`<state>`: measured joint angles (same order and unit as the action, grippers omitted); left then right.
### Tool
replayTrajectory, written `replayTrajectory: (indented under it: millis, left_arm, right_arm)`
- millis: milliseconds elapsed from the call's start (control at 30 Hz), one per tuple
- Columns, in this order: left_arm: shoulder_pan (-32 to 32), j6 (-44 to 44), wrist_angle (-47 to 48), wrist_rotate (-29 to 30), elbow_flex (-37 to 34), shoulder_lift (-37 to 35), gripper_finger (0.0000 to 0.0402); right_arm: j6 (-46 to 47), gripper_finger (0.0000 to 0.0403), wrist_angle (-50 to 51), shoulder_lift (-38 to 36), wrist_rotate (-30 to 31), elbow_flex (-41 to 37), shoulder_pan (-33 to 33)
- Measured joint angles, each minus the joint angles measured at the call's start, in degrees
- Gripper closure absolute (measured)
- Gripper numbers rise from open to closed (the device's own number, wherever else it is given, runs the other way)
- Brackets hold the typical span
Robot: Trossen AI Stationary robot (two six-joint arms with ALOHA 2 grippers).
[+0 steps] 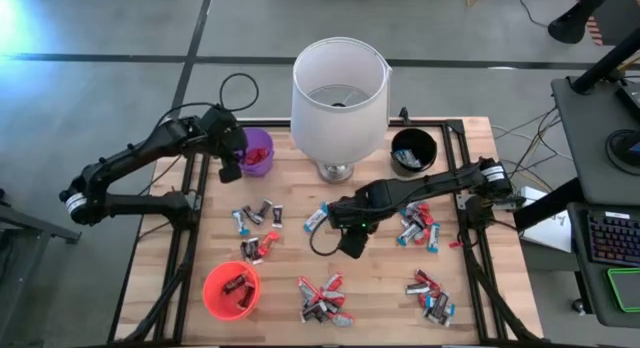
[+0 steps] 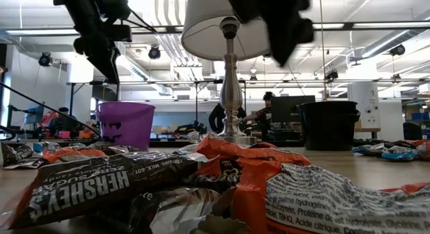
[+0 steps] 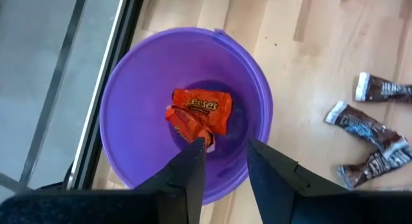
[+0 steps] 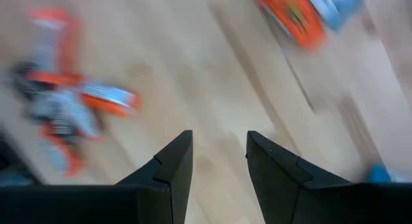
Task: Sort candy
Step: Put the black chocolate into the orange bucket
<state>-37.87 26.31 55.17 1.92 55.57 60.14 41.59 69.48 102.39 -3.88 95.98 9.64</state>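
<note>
Wrapped candy lies in loose groups on the wooden table [image 1: 290, 258]: brown and red pieces [image 1: 258, 216], a red and blue heap [image 1: 322, 298], and more at the right [image 1: 417, 225] [image 1: 432, 296]. My left gripper [image 3: 225, 166] hangs open over the purple cup [image 3: 129, 114], in which orange-wrapped candy [image 3: 199, 111] lies on the bottom. In the high view the left gripper [image 1: 230, 171] shows at the purple cup's [image 1: 258, 151] left rim. My right gripper [image 1: 350, 248] is open above bare wood near the table's middle, with nothing between its fingers [image 4: 219, 159].
A white-shaded lamp [image 1: 340, 88] stands at the far middle, a black cup [image 1: 412, 150] to its right. A red cup [image 1: 231, 290] with dark candy stands near the front left. Several brown candy bars [image 3: 373, 127] lie on the wood beside the purple cup.
</note>
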Motion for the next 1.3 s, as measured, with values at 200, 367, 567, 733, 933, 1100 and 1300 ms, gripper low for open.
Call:
replayTrajectory:
  millis: [200, 367, 567, 733, 933, 1100, 1300]
  left_arm:
    - [0.0, 2.7, 0.3, 0.0, 0.0, -1.0, 0.0306]
    - [0.0, 3.3, 0.2, 0.0, 0.0, -1.2, 0.0306]
    - [0.0, 4.7, 0.2, 0.0, 0.0, -1.2, 0.0306]
    - [0.0, 4.7, 0.2, 0.0, 0.0, -1.2, 0.0306]
    - [0.0, 3.5, 0.1, 0.1, 0.0, -1.2, 0.0306]
    - [0.0, 1.2, 0.1, 0.3, 0.0, -1.3, 0.0306]
    - [0.0, -1.2, -0.4, 0.4, 0.0, -1.2, 0.0306]
  right_arm:
    - [5.6, 0.0268, 3.3, 0.0, 1.0, -8.5, 0.6]
    - [6.9, 0.0266, 3.3, 0.0, 2.0, -15.1, 0.5]
    - [9.9, 0.0266, 3.5, -1.4, 5.2, -22.0, 0.5]
    - [12.5, 0.0266, 3.5, -5.2, 6.5, -26.9, 0.5]
    - [16.7, 0.0266, 2.9, -12.5, 6.9, -33.1, 0.5]
    - [17.5, 0.0266, -1.1, -19.5, 6.5, -39.4, 0.5]
    - [17.9, 0.0266, -2.9, -24.8, 6.9, -45.5, 0.1]
